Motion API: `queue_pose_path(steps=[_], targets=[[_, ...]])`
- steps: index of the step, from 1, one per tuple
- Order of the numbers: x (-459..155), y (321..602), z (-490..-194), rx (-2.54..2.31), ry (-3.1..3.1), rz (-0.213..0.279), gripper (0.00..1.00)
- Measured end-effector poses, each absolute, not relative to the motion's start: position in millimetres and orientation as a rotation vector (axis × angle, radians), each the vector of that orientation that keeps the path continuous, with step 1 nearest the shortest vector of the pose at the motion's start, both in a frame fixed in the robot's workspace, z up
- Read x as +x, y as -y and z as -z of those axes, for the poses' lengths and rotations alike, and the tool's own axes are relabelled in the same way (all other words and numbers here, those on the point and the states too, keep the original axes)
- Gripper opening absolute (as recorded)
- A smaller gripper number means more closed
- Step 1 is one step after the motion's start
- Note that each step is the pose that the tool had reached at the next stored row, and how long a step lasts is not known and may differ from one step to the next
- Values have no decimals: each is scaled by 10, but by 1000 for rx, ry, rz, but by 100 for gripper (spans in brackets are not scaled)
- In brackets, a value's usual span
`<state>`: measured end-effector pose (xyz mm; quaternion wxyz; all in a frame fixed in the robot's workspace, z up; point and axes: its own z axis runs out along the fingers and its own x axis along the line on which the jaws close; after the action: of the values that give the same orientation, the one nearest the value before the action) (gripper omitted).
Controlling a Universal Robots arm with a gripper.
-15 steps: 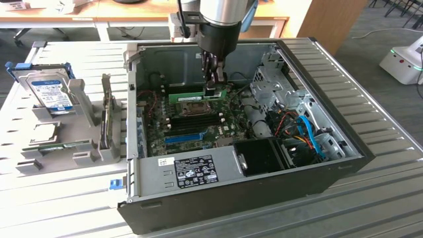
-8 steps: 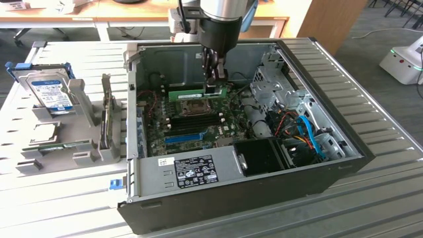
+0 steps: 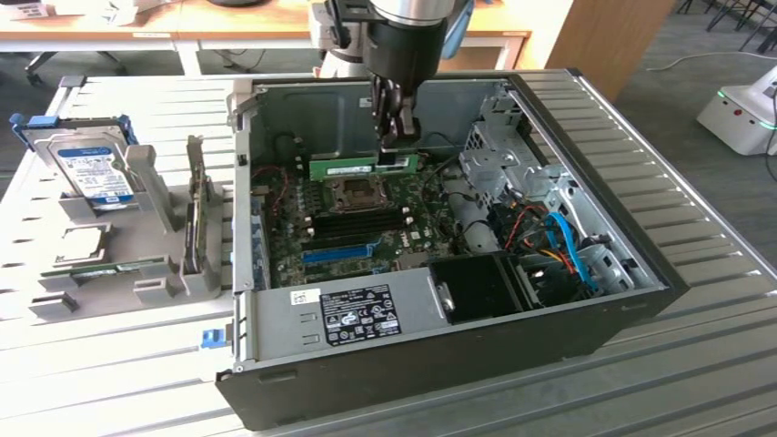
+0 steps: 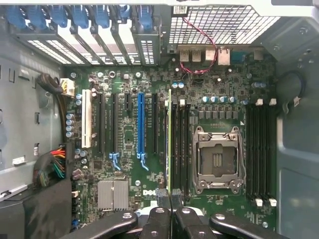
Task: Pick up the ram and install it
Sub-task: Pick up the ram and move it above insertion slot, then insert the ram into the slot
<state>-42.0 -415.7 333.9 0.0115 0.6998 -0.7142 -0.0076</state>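
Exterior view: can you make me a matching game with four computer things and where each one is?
Things: 1 ram; 2 hard drive; 3 blue slot; 4 socket.
Places: A upright in the grey rack, outside the case; B held by the gripper above the board; C square metal frame on the board; D long strip on the board.
Pairs: 1-B, 2-A, 3-D, 4-C.

Long narrow green ram, small dark chips, white label, standing on edge, level, pinched near one end by pincer, above motherboard
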Motion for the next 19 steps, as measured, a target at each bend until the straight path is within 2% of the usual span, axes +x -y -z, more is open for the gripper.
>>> queue_pose_path(steps=[19], targets=[[-420, 4157, -3323, 2182, 2227, 24, 12]])
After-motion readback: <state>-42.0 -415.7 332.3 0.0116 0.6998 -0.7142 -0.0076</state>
